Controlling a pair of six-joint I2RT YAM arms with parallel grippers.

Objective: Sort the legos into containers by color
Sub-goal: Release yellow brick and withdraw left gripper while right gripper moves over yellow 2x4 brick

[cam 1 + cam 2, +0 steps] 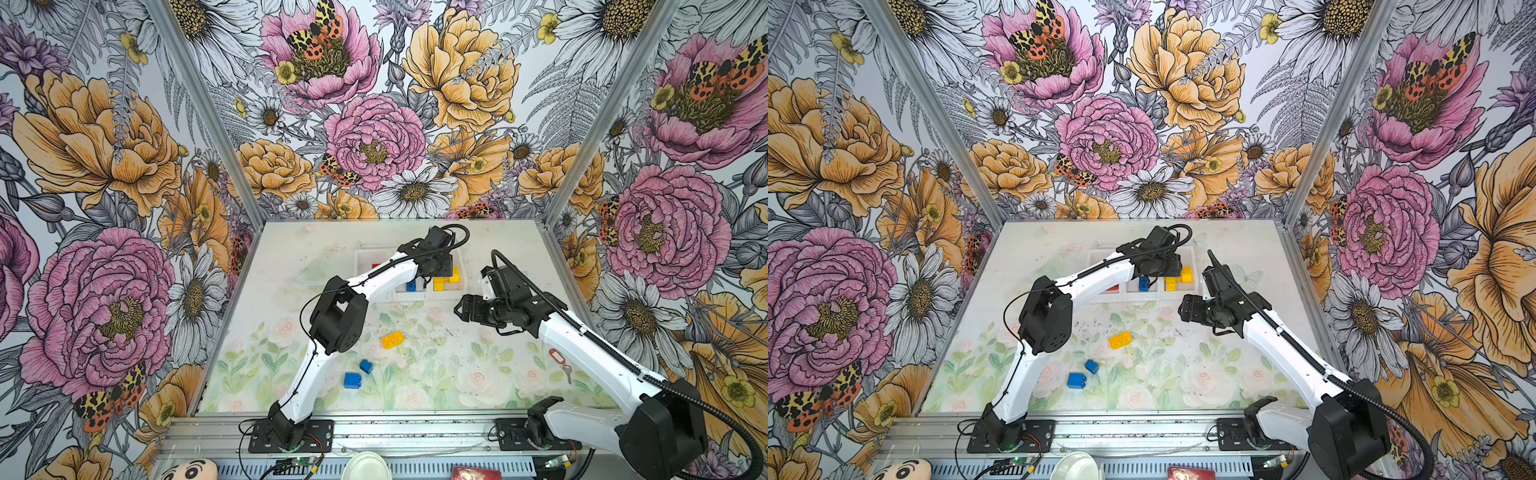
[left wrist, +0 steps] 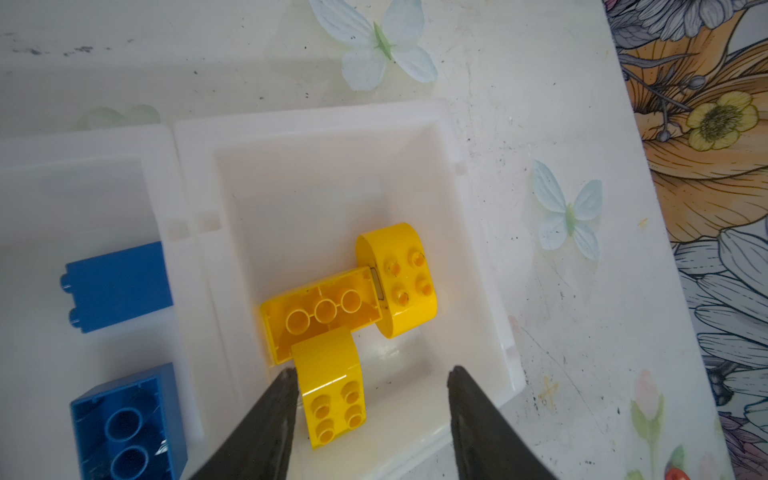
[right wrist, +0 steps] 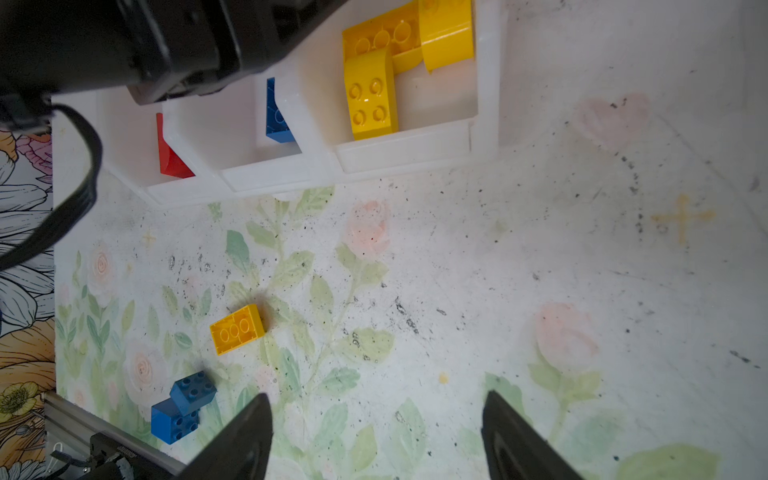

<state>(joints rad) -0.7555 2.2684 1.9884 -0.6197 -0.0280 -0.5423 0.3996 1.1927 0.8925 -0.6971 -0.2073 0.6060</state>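
The white three-bin tray stands at the back of the table. My left gripper hangs open over its right bin. A curved yellow brick lies there beside one fingertip, free of the jaws, next to two more yellow bricks. The middle bin holds two blue bricks, and the left bin holds a red one. On the table lie a yellow brick and two blue bricks. My right gripper hovers open and empty in front of the tray.
A red key tag with key lies on the right of the table. A round white dish, a plush toy and a red packet sit beyond the front rail. Flowered walls close in three sides.
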